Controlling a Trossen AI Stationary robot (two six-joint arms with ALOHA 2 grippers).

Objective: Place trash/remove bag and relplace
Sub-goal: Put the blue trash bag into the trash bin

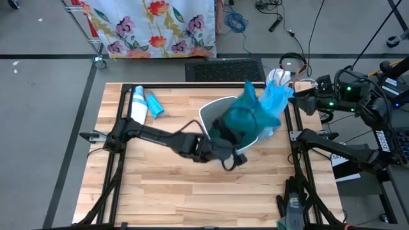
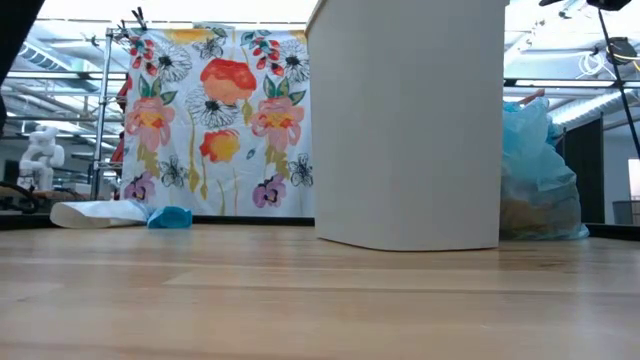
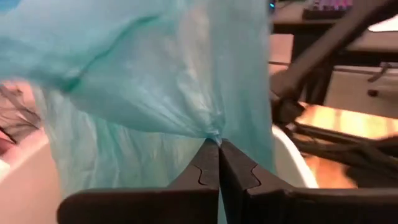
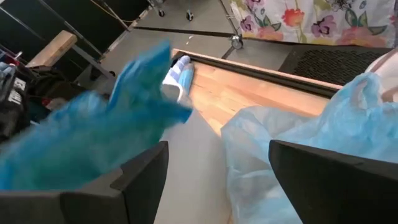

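Overhead, the left pincer (image 1: 225,153) reaches the white bin (image 1: 217,110), where a teal-green bag (image 1: 246,116) drapes; the pale blue bag (image 1: 276,97) sits beside the bin near the tabletop's (image 1: 160,185) right edge. Level view: that bag (image 2: 535,185) rests just right of the bin. Left wrist: fingers pinched together on teal film (image 3: 161,81). Right wrist: the right pincer (image 4: 217,168) spread apart, holding nothing.

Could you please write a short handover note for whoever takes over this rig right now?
Left gripper: shut on the thin teal-green plastic bag, held over the small white bin.
Right gripper: open, holding nothing, at the table's right edge.
Pale sky-blue filled bin liner: out of the bin, standing beside it.
Done: old liner removed.
Left: seat the teal-green bag in the bin.
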